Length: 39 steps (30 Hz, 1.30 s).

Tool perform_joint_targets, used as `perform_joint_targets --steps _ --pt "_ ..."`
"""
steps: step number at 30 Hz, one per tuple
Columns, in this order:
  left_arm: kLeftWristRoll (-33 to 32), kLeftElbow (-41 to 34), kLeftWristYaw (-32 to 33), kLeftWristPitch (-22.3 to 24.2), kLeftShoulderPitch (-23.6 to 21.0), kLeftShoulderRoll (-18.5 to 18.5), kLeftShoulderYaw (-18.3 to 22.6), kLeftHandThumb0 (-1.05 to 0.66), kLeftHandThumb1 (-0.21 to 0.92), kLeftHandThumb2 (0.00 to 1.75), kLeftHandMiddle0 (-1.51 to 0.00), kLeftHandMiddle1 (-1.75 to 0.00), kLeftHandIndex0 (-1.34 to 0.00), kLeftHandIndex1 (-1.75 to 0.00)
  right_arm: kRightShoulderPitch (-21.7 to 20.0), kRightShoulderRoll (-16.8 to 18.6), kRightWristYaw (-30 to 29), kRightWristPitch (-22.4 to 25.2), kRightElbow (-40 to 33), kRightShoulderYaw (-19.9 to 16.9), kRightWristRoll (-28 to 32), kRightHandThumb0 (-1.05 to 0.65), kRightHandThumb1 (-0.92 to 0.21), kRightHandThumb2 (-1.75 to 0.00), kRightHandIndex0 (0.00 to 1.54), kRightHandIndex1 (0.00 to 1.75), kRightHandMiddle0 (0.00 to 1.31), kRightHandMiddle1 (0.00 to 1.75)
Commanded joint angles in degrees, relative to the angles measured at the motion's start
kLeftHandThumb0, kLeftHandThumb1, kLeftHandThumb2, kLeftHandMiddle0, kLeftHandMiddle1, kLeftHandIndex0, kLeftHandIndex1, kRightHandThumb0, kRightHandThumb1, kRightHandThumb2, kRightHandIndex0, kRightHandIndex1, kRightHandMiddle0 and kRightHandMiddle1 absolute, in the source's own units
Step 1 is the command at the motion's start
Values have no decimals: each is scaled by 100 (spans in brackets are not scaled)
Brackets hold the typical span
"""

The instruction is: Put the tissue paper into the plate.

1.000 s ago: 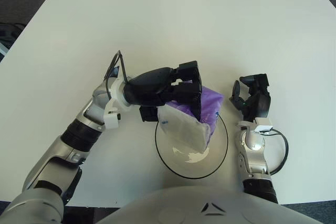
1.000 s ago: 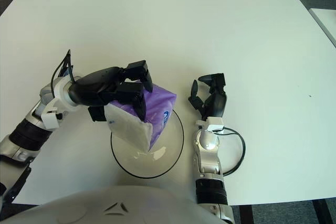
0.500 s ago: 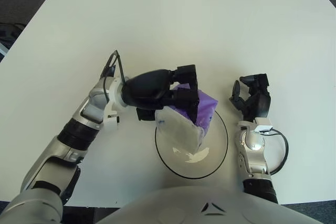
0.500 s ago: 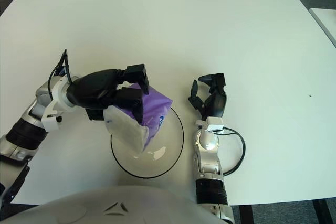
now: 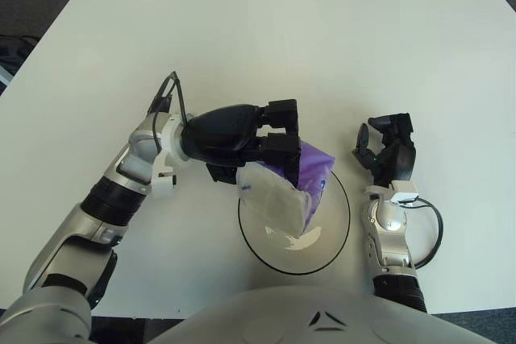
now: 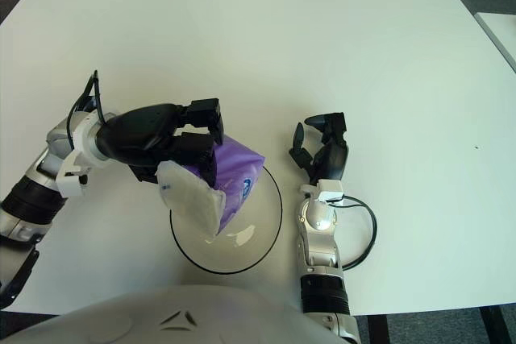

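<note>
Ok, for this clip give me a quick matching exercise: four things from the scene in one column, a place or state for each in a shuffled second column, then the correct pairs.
Things
1. tissue pack
2. plate
3. left hand
4. right hand

Places or states
A. idle, to the right of the plate, holding nothing
B. clear with a dark rim, on the white table
C. purple and white, held tilted over the plate
D. fingers clamped on the pack

Pairs: 1-C, 2-B, 3-D, 4-A

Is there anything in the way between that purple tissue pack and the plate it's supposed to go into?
Nothing visible. The left robot hand holds the tissue pack right over the plate, whose inside shows bare. The right robot hand shows to the plate's right.
</note>
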Motion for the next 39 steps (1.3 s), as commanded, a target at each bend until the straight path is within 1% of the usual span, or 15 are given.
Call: perform_joint_targets --steps 1,2,3,5,6,8,9,10,11,12,13,16,23,32,39 --pt "-158 118 -62 -308 -155 -18 -69 -93 90 95 -8 -146 -2 -134 482 13 18 285 585 -33 -48 -38 -68 -87 48 133 33 175" --pt "-106 245 -62 -472 -192 -56 -78 -95 91 97 -5 -128 -1 -116 483 19 12 309 575 -38 -45 -38 -68 -87 48 133 34 175" --pt "-68 337 -64 -587 -217 -80 -86 -97 91 98 -4 -116 -1 -106 482 23 8 322 571 -41 -44 -38 -68 -87 48 133 34 175" --pt "206 747 4 -1106 -225 -215 -34 -101 92 102 -2 -81 0 -76 483 34 4 355 557 -46 -37 -38 -67 -87 49 133 34 175" --pt "328 875 45 -1307 -230 -269 19 -102 92 103 -1 -70 0 -66 485 38 5 367 549 -47 -34 -38 -67 -87 49 133 34 175" --pt "530 1004 125 -1591 -260 -343 139 -104 92 105 0 -57 0 -54 486 42 9 378 539 -48 -30 -38 -67 -87 49 133 34 175" --pt "624 1039 166 -1701 -277 -374 201 -104 92 106 0 -47 0 -44 487 44 11 381 535 -49 -28 -38 -67 -87 49 133 34 175" --pt "741 1058 207 -1802 -291 -409 283 -104 92 107 0 -44 0 -41 486 45 13 375 535 -49 -26 -38 -67 -87 49 133 34 175" --pt "831 1079 246 -1877 -302 -434 338 -104 92 108 0 -37 0 -33 485 46 15 371 535 -50 -25 -38 -68 -87 49 133 34 175" --pt "969 1088 273 -1974 -309 -470 432 -105 92 108 0 -34 0 -30 485 47 15 380 523 -45 -33 -38 -68 -87 49 133 34 175" --pt "1078 1100 304 -2048 -315 -497 499 -105 92 109 0 -22 0 -16 485 48 14 388 514 -42 -39 -38 -68 -86 49 133 33 175" --pt "1315 1136 411 -2173 -317 -525 607 -105 92 110 0 -12 0 -5 485 41 29 410 490 -31 -51 -38 -69 -85 49 133 33 175" --pt "1713 1158 628 -2316 -364 -466 699 -105 92 110 0 -2 0 0 474 -2 82 334 493 -11 -76 -38 -69 -85 49 131 32 175" --pt "1968 1217 930 -2388 -392 -404 709 -105 92 110 0 0 0 0 464 2 -18 280 481 13 -206 -39 -66 -89 50 129 35 175" --pt "2132 1227 1040 -2284 -451 -277 616 -105 92 109 0 0 0 0 495 0 -163 507 370 51 -436 -39 -66 -89 51 128 34 175"
